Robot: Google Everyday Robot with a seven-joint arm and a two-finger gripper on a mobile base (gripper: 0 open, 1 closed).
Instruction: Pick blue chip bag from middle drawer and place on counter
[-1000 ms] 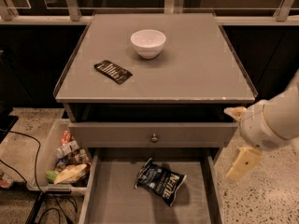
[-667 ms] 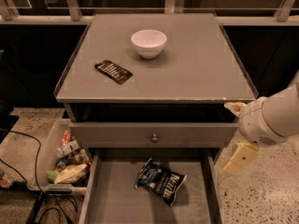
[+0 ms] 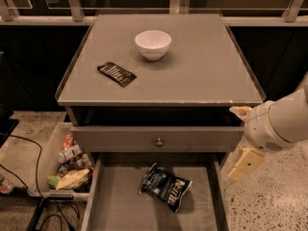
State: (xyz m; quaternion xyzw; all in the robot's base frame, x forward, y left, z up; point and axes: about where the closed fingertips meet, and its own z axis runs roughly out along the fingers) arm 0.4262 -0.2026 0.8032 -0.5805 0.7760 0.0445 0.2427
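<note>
1. The blue chip bag is a small crinkled dark-blue foil packet with large white lettering. It lies flat and skewed, its lower right corner pointing toward the front of the drawer.
2. It rests on the bare grey floor of the middle drawer, which is pulled out. The bag is about midway between the side walls, touching neither.
3. The hand hangs off the right front corner of the cabinet, outside the drawer. Its two tan fingers are spread wide with nothing between them, well apart from the bag.
4. On the worktop stand a white bowl and, nearer the front left, a flat black packet.
5. Compared with a moment ago, the bag has not moved, nor have the bowl and the packet. The hand has barely shifted from its place beside the corner, and its fingers are as far apart as before.
</note>
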